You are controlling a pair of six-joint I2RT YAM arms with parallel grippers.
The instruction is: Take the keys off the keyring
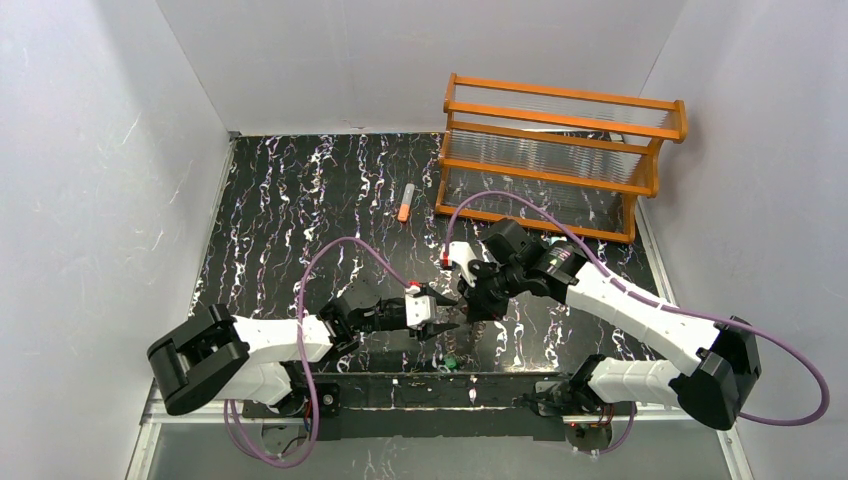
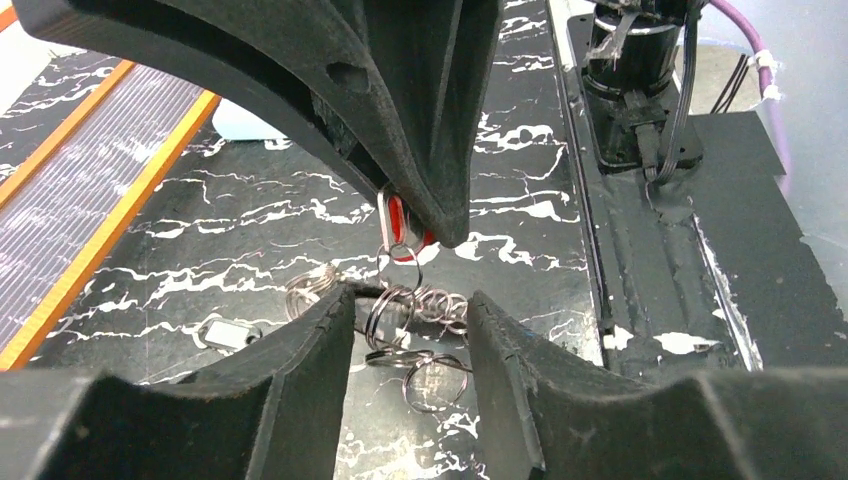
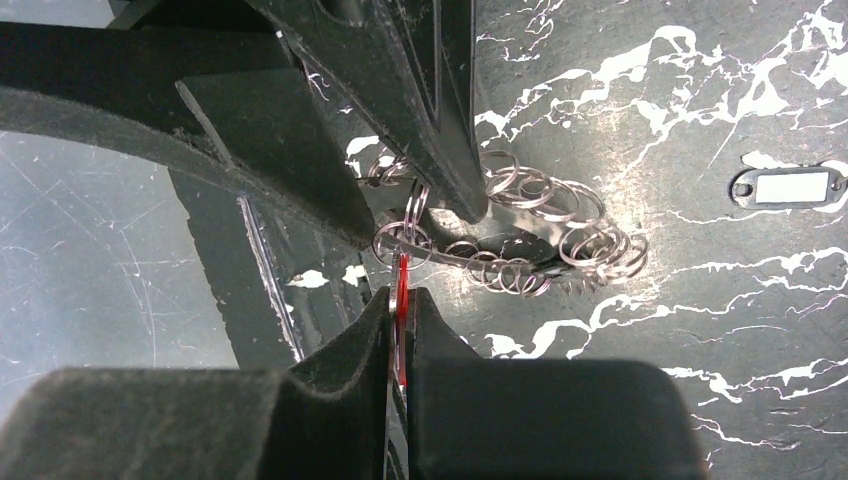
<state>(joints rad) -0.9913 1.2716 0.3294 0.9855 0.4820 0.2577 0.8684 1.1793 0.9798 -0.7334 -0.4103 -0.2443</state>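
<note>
**Jaws nose to nose**

Left jaws stand a little apart with the keyring (image 3: 520,245) between them. It is a flat grey metal ring hung with a bunch of small silvery wire loops. The jaws are still closing, so the bunch is not yet gripped. Whether it is clear of the black, white-veined desk (image 1: 300,200) I cannot tell.

Right jaws are pressed fully together on the small red tag-like key with a pale rim (image 2: 396,222), which shows as a thin red sliver, edge-on, in the right wrist view. A single wire loop joins this key to the bunch, just beside the left jaws' tips.

From above, the two sets of jaws meet tip to tip over the front middle of the desk, between the arm bases.

A small dark-framed key with a white face (image 3: 789,187) lies flat on the desk, apart from the ring. A tiny green key (image 1: 447,365) lies near the desk's front edge, below the jaws.

Farther back rest an orange-and-grey tube (image 1: 404,203) and, at the far right corner, an orange wooden rack (image 1: 560,150).
</note>
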